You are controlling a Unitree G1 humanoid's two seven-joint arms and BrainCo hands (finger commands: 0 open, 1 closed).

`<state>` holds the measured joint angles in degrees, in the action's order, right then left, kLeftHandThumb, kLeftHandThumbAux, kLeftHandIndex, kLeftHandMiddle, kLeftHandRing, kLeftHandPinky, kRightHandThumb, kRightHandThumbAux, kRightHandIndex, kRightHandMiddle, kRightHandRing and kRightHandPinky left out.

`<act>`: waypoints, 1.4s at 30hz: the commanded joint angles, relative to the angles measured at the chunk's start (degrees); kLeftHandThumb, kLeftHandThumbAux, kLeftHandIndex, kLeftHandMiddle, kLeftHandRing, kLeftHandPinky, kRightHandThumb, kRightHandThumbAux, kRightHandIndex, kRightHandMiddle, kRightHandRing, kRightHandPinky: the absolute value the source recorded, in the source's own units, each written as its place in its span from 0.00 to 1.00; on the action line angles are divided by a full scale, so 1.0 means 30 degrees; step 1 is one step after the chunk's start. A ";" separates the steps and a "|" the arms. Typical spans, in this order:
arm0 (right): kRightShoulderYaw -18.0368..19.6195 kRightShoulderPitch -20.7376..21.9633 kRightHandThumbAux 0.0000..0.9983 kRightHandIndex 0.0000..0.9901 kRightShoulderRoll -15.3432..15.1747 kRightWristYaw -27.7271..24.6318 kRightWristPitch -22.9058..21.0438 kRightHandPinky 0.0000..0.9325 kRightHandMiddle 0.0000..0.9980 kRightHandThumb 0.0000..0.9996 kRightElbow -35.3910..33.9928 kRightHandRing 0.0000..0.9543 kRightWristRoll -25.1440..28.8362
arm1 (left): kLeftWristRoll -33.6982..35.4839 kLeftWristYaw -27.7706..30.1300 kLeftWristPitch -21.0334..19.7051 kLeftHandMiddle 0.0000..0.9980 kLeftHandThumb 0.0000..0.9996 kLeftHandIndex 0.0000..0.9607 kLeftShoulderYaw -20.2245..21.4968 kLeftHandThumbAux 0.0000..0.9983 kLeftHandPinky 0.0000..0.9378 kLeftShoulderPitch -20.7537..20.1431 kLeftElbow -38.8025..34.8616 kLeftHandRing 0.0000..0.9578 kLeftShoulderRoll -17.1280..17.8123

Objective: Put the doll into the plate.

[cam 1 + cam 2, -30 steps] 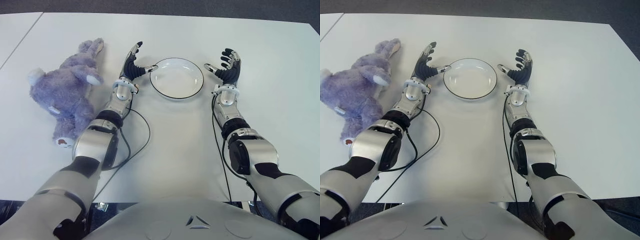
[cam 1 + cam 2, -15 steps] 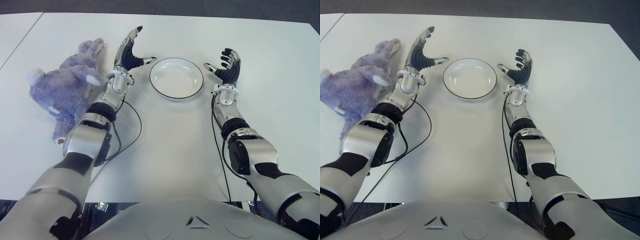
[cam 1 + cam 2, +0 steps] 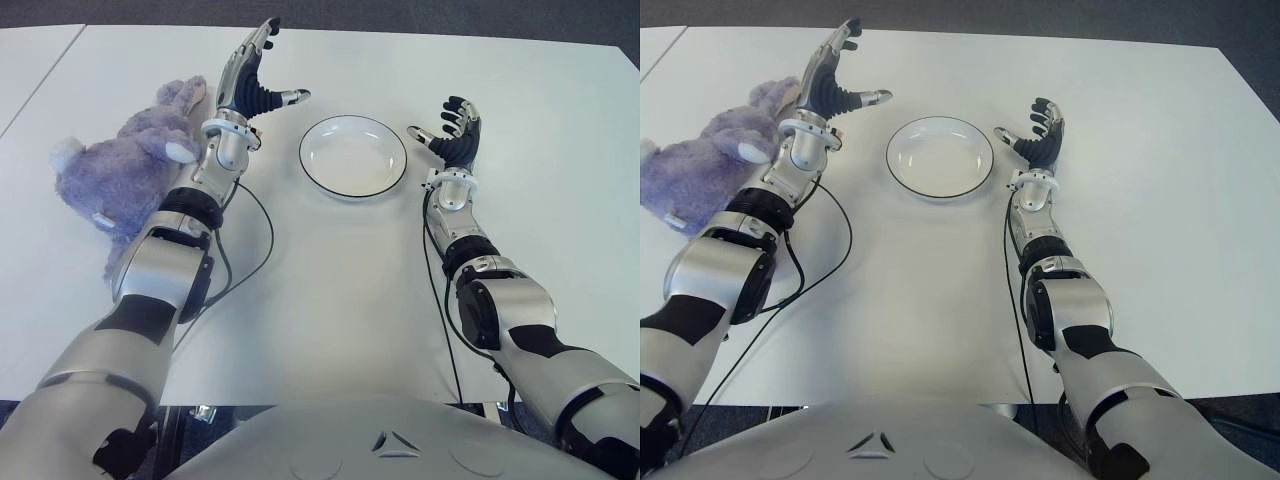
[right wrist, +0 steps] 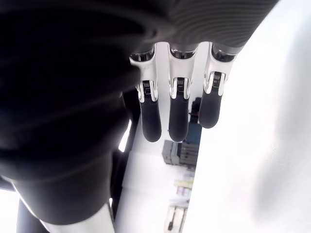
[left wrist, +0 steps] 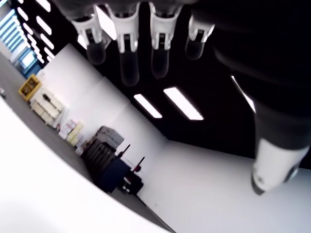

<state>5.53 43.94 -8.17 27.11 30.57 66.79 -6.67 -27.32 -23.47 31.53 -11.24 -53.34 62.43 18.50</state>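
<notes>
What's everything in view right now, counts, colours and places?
doll: 1, purple plush with white patches, lying on the table at the robot's left, not held
plate: 1, white with a dark rim, empty, at centre between the two hands
table: 1, white, under everything
cables: 2, black, trailing on the table, one from each arm
left robot hand: 1, black and silver, fingers spread, raised between doll and plate
right robot hand: 1, black and silver, open, to the right of the plate
</notes>
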 commanded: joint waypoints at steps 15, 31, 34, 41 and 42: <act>-0.0699 -0.6500 0.95 0.22 0.1711 -0.0049 -0.0425 0.26 0.26 0.00 0.3368 0.25 -0.0784 | -0.2484 -0.1018 -0.2825 0.15 0.00 0.00 -0.1222 0.61 0.12 -0.0357 -0.4254 0.26 0.0876; -0.0657 -0.6475 0.96 0.22 0.1605 -0.0361 -0.0521 0.26 0.26 0.00 0.3387 0.25 -0.0727 | -0.4125 0.1832 -0.6347 0.13 0.00 0.00 -0.1664 0.57 0.14 0.0195 -1.0429 0.20 0.0788; -0.0746 -0.6477 0.96 0.22 0.1569 -0.0215 -0.0509 0.26 0.26 0.01 0.3386 0.25 -0.0835 | -0.4225 0.2339 -0.6915 0.13 0.00 0.00 -0.1734 0.57 0.14 0.0261 -1.1166 0.20 0.0715; -0.0894 -0.6450 0.95 0.21 0.1434 -0.0302 -0.0740 0.27 0.25 0.03 0.3404 0.26 -0.0931 | -0.4573 0.4008 -0.8296 0.14 0.00 0.00 -0.2152 0.56 0.14 0.0378 -1.3552 0.20 0.0627; -0.0905 -0.6447 0.95 0.21 0.1426 -0.0304 -0.0762 0.28 0.25 0.04 0.3406 0.26 -0.0933 | -0.4627 0.4245 -0.8455 0.14 0.00 0.00 -0.2199 0.56 0.14 0.0399 -1.3897 0.19 0.0635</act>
<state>4.86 43.99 -8.31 26.98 30.55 66.79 -6.69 -37.62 -18.19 11.11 -14.77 -54.85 28.63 19.89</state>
